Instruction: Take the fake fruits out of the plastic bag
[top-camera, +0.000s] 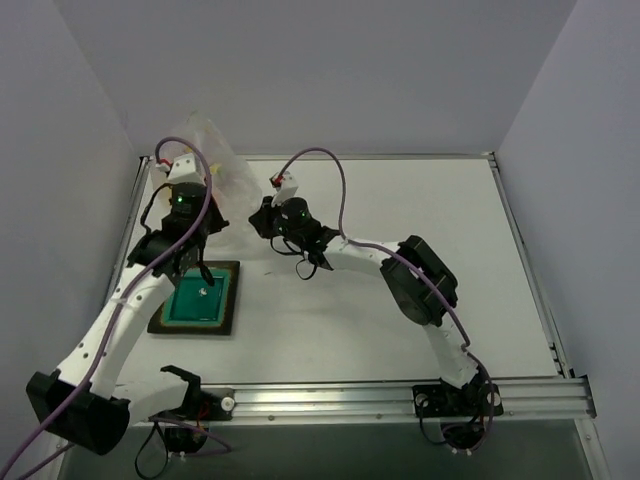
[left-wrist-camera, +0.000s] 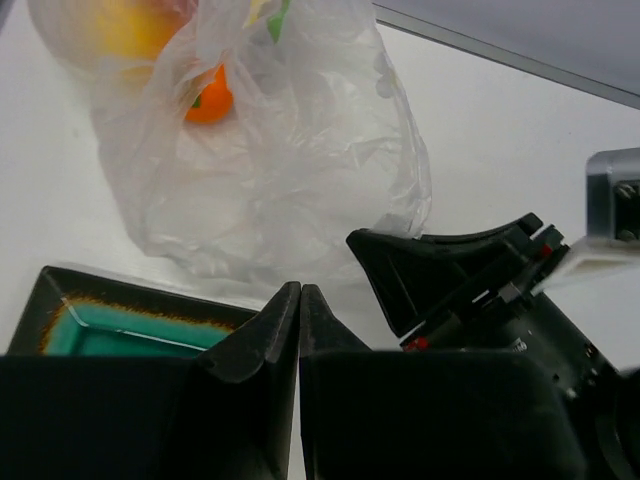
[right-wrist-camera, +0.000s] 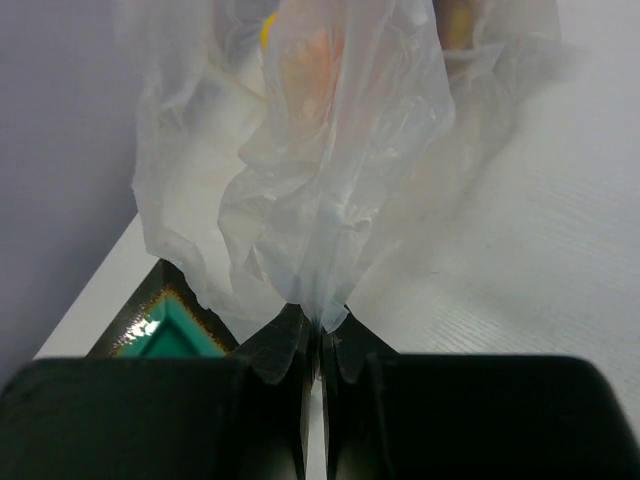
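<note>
the right gripper (right-wrist-camera: 320, 325) is clamped tight on a gathered fold of the plastic bag (right-wrist-camera: 330, 150), with no gap between its fingers. the left gripper (left-wrist-camera: 300, 300) has its tips pressed together at the bag's near hem; whether any film is caught there cannot be told. the bag stretches away from both pincers toward the table's (right-wrist-camera: 520, 260) far left corner, its long axis running away from the arms. an orange fruit (left-wrist-camera: 210, 100) and a yellow fruit (left-wrist-camera: 130, 30) sit inside at its far end. the green tray (left-wrist-camera: 140, 292) lies just under the left fingers, and the two grippers crowd close together.
</note>
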